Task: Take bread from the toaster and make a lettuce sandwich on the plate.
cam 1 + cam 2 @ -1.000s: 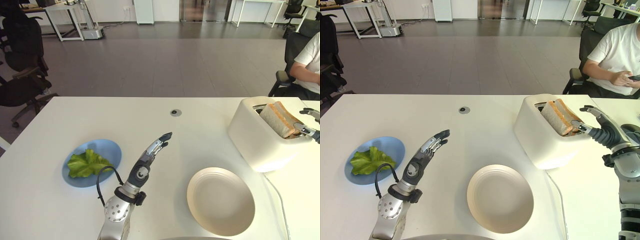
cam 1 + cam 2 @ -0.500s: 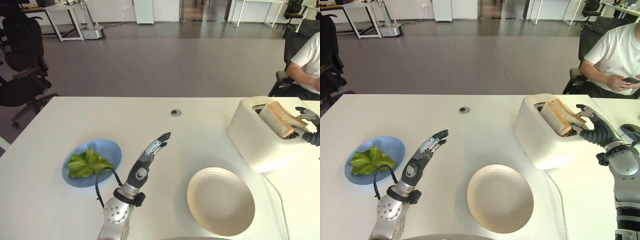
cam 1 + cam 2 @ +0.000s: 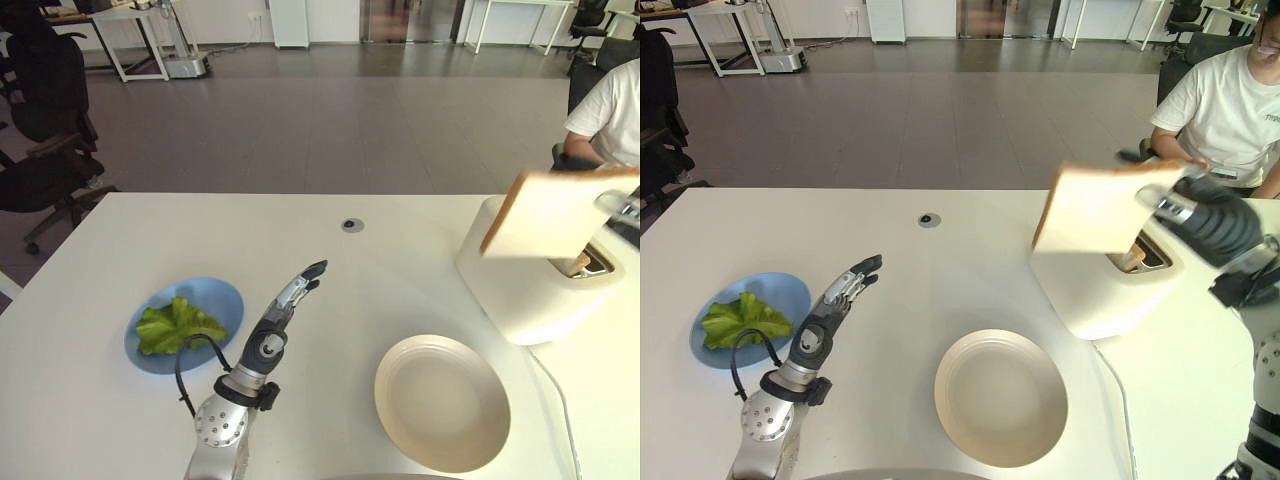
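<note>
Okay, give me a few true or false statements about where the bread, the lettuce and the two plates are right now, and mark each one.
1. The right hand holds a bread slice lifted above the toaster. True.
2. The lettuce lies on the cream plate. False: it lies on the blue plate, at the robot's left.
3. The left hand grips the lettuce. False: it is open and holds nothing, over the table just right of the blue plate.
4. A second slice sits in the toaster's slot. True.
5. Bread already lies on the cream plate. False: the cream plate is bare.
</note>
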`<act>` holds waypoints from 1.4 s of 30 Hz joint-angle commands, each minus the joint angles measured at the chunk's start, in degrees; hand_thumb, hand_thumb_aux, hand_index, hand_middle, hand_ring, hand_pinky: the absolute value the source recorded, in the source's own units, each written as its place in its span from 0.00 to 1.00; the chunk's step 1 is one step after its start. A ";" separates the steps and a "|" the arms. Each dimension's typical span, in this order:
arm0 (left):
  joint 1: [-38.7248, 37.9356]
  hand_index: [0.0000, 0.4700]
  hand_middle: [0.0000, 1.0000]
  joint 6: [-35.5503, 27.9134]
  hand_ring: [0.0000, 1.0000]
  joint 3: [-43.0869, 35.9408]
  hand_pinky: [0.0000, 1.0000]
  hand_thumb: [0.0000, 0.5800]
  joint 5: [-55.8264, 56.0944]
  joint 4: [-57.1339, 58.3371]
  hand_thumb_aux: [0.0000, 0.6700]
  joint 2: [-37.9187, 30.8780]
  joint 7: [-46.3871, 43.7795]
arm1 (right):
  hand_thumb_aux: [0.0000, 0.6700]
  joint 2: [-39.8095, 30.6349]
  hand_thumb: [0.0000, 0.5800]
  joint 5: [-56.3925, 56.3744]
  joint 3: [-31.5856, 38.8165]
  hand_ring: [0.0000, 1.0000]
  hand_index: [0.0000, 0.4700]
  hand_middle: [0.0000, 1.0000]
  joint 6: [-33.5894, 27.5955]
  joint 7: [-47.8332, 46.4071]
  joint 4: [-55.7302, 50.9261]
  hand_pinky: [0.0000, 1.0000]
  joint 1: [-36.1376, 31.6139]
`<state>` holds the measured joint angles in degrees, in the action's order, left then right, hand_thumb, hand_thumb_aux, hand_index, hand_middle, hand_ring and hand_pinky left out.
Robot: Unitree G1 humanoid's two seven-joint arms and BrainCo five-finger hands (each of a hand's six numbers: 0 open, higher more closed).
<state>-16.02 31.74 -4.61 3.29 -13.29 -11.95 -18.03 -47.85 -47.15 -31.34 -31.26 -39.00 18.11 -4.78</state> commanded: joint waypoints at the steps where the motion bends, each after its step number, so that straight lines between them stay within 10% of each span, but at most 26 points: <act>1: -0.96 0.00 0.00 -1.60 0.00 5.29 0.00 0.00 -1.52 -4.09 0.00 -3.81 0.40 | 1.00 -3.11 1.00 -3.19 2.76 0.00 1.00 0.00 -3.39 -8.48 6.43 0.00 4.80; 8: -4.04 0.00 0.00 -2.84 0.00 16.98 0.00 0.00 0.30 -5.89 0.00 -11.21 -0.85 | 1.00 -1.15 1.00 21.25 20.98 0.00 1.00 0.00 14.08 -12.07 9.68 0.00 11.21; 22: -5.65 0.00 0.00 -0.21 0.00 28.33 0.00 0.00 -3.40 8.34 0.00 -16.26 0.24 | 0.95 1.24 1.00 38.05 34.85 0.00 0.95 0.00 24.62 -12.30 1.93 0.00 9.73; 23: -5.54 0.00 0.00 0.09 0.00 28.66 0.00 0.00 -4.46 9.15 0.00 -16.49 0.76 | 0.55 1.57 0.80 38.72 34.99 0.00 0.55 0.00 24.94 -11.74 1.96 0.00 9.54; 24: -5.46 0.00 0.00 0.36 0.00 28.88 0.00 0.00 -5.49 9.96 0.00 -16.76 1.27 | 0.00 1.83 0.00 39.95 35.17 0.00 0.00 0.00 25.88 -10.90 1.82 0.00 9.27; 42: -0.19 0.00 0.00 -3.14 0.00 21.21 0.00 0.00 -43.76 27.91 0.00 -29.08 19.97 | 0.00 5.48 0.00 37.32 31.55 0.00 0.00 0.00 27.40 -8.29 4.30 0.00 8.71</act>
<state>-17.68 30.63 19.11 -36.07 12.02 -38.39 0.20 -42.74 -9.03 0.46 -3.75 -47.43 21.50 3.50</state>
